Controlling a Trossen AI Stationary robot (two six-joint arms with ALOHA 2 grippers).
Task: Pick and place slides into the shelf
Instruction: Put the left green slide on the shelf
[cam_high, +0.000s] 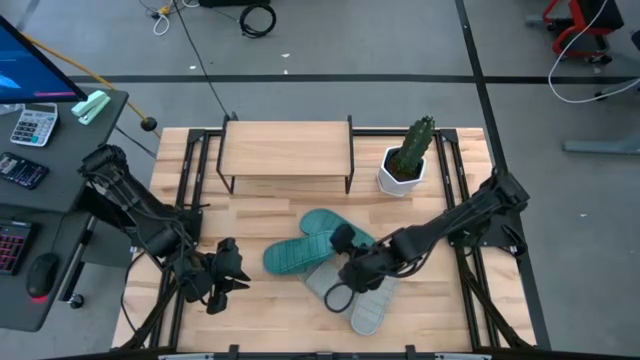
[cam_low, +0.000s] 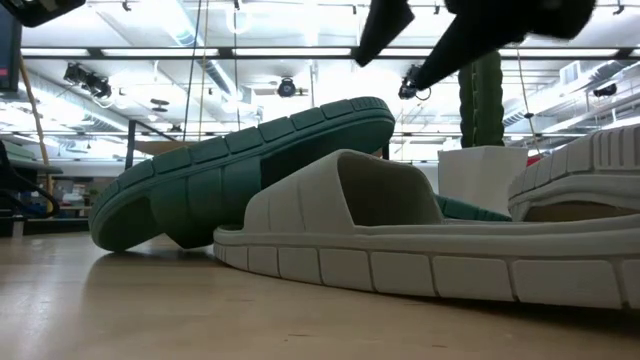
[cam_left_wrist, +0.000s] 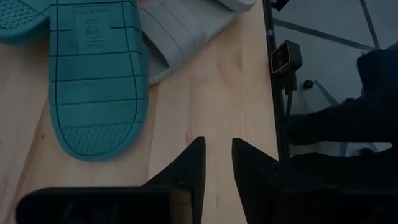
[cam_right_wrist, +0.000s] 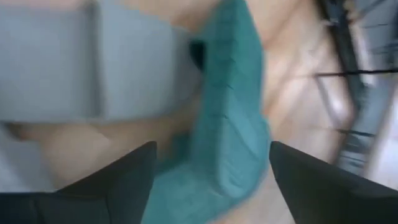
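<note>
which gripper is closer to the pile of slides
Right. The right gripper hangs open directly over the pile of slides in the table's middle. The left gripper sits apart to the pile's left, over bare wood, holding nothing.

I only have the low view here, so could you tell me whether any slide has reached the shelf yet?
Observer: No, the shelf has a bare top; all the slides lie in a pile on the table in front of it.
Operator: Thank you. Which arm is the dark shape over the pile?
Observer: The right gripper, open, above a teal slide and a grey slide.
Operator: And where is the other arm?
Observer: The left gripper sits beside the pile, holding nothing, its fingers slightly apart over bare wood.
</note>
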